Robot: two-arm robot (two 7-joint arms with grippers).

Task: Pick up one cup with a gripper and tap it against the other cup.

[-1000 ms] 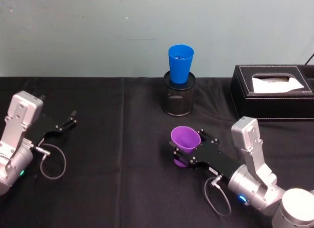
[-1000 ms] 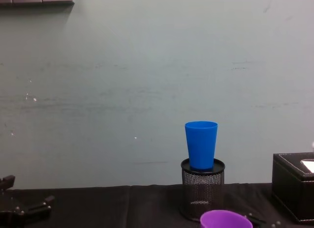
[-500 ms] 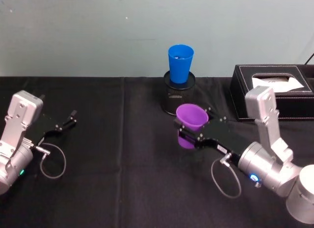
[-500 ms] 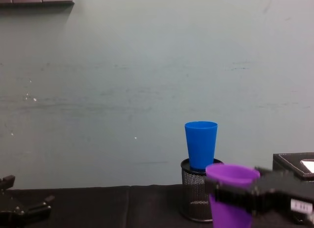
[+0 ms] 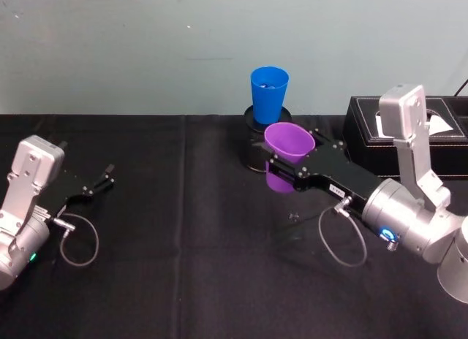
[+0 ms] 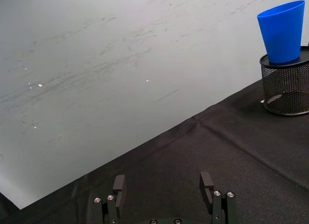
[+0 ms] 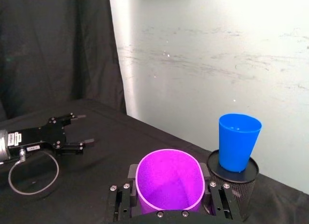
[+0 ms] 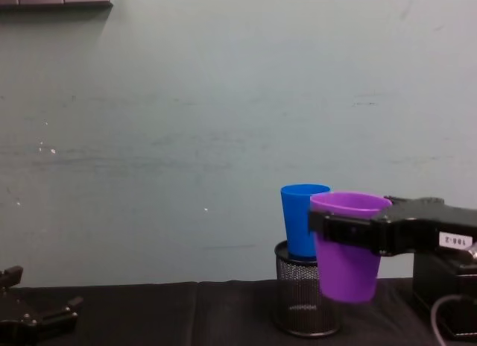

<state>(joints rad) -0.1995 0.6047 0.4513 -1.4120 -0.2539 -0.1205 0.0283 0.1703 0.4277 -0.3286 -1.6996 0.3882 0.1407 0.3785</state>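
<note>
My right gripper (image 5: 292, 153) is shut on the purple cup (image 5: 289, 143), holding it upright in the air above the black cloth. The cup's rim (image 8: 350, 203) stands level with the rim of the blue cup (image 8: 299, 221), just in front of it and to its right. The right wrist view shows the purple cup (image 7: 169, 179) between the jaws and a gap to the blue cup (image 7: 238, 141). The blue cup (image 5: 268, 95) stands on a black mesh pen holder (image 5: 254, 155). My left gripper (image 5: 100, 183) rests open at the table's left side, nothing between its fingers (image 6: 206, 181).
A black tissue box (image 5: 369, 138) stands at the back right, close behind my right arm. The mesh holder (image 8: 301, 303) is by the back wall. The black-clothed table (image 5: 183, 266) stretches between the two arms.
My right gripper has lifted the purple cup off the table and raised it almost straight up. The left arm has not moved.
</note>
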